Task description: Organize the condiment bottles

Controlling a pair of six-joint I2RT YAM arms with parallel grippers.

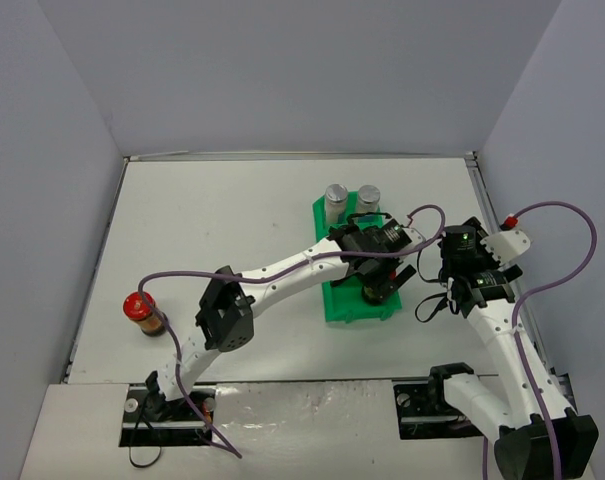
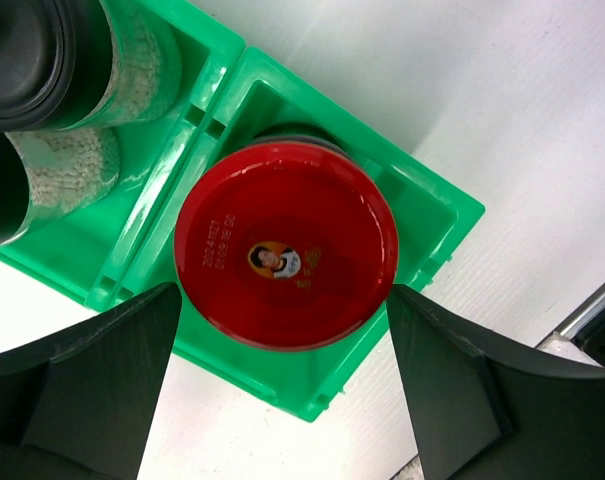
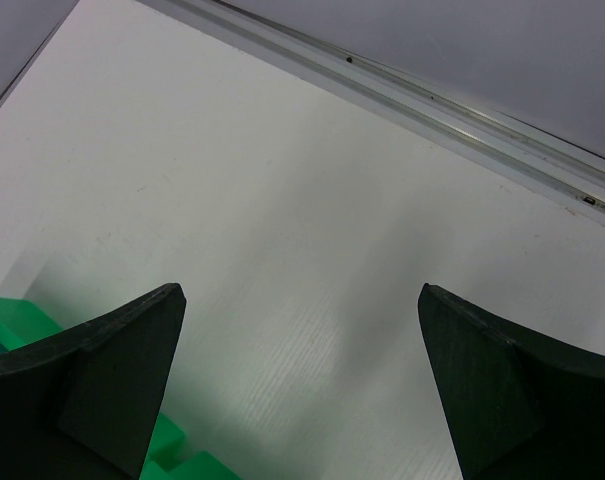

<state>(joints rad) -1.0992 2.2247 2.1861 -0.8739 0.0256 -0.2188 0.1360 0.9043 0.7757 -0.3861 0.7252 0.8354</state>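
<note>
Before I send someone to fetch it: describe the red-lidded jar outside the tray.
On the white table, look to the left edge, away from the green tray. A jar stands alone there, red lid over dark contents; every other jar in view sits in the tray.

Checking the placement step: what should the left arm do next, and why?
Probably open the left end effector fully and lift straight up: the red jar already sits in the tray compartment, while the other red jar waits on the table.

Right hand [image 3: 302,300], fingers spread wide (only white worktop [image 3: 282,200] shows between them). Green tray [image 3: 12,320] corner at 8 o'clock. Metal rail [image 3: 432,100] toward 1 o'clock.
</note>
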